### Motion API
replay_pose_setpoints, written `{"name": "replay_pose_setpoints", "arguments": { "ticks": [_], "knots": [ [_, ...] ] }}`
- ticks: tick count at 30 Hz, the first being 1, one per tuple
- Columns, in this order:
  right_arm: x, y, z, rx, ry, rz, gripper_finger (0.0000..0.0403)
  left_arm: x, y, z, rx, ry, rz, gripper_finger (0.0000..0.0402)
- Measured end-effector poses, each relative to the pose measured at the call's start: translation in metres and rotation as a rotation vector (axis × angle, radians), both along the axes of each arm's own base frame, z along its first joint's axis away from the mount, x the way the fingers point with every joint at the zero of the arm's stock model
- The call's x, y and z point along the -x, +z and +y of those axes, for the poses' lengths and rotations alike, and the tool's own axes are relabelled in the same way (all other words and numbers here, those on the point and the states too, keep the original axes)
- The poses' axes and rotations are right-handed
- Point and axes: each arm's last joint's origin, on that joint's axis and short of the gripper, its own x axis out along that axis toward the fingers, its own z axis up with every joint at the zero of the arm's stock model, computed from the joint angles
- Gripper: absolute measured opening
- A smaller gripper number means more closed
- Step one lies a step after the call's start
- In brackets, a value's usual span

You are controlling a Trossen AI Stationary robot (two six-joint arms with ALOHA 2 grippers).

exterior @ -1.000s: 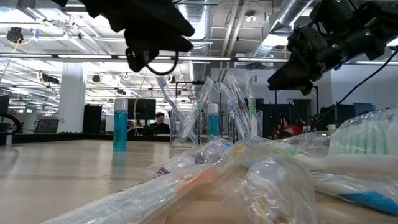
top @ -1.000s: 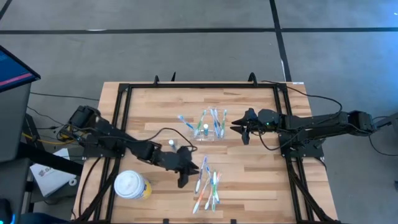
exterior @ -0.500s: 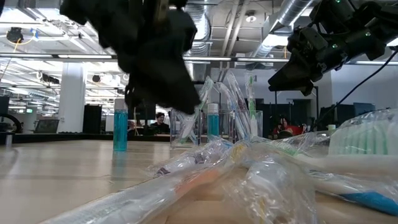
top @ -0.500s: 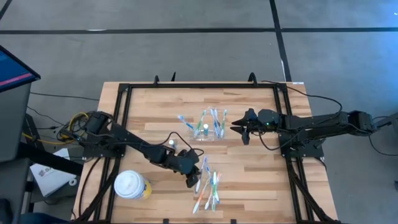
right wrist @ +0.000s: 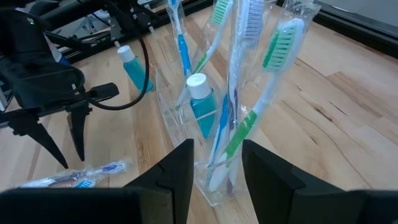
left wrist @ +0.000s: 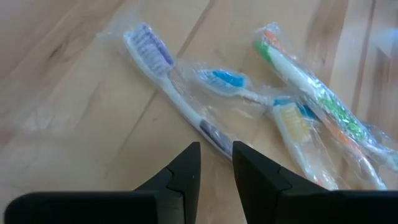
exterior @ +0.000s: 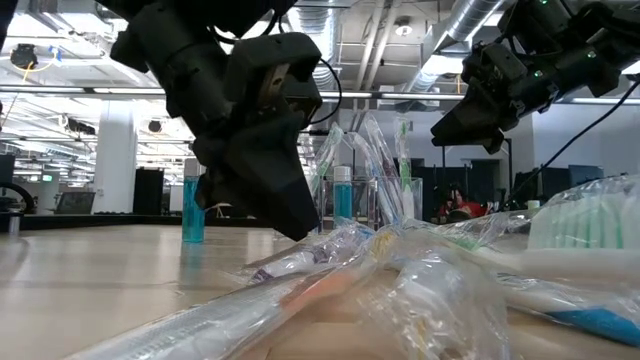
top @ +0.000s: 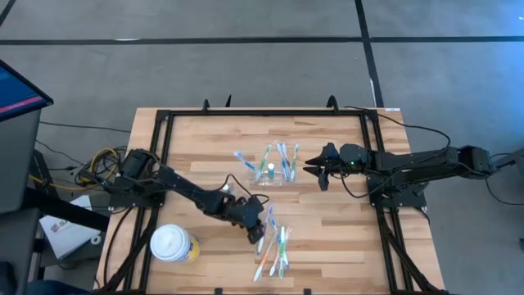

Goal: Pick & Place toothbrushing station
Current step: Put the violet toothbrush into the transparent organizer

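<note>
The clear holder [top: 274, 174] stands at the table's middle with several wrapped toothbrushes and a blue tube [right wrist: 200, 106] upright in it. My right gripper [top: 314, 170] is open, level, just right of the holder [right wrist: 171, 121], and touches nothing. My left gripper [top: 257, 234] is open and points down over a pile of wrapped toothbrushes [top: 275, 244] lying near the front. Its fingertips [left wrist: 216, 152] stand either side of the handle of a purple-bristled toothbrush [left wrist: 166, 81]. I cannot tell that they touch it.
A yellow cup with a white lid [top: 172, 243] stands at the front left. A small blue bottle [top: 225, 189] stands upright left of the holder. A black frame [top: 164, 123] runs along the table's edges. Bare wood lies at the front right.
My left gripper has gone down onto the toothbrush pile, its fingers now low over the wrapped brushes.
</note>
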Motion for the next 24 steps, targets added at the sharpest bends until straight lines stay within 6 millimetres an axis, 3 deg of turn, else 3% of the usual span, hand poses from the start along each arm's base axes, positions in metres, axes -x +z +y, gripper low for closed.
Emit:
{"name": "replay_pose_setpoints", "arguments": {
  "ticks": [10, 16, 24],
  "knots": [
    [0.000, 0.000, 0.000, 0.000, 0.000, 0.000, 0.0127, -0.001, -0.001, 0.001, -0.001, 0.004, 0.000, 0.0088],
    [0.000, 0.000, 0.000, 0.000, 0.000, -0.002, 0.0127, -0.007, -0.015, -0.001, 0.025, -0.007, -0.014, 0.0093],
    [0.000, 0.000, 0.000, 0.000, 0.000, -0.002, 0.0127, -0.010, -0.017, 0.004, 0.052, 0.005, -0.016, 0.0098]
  ]
}}
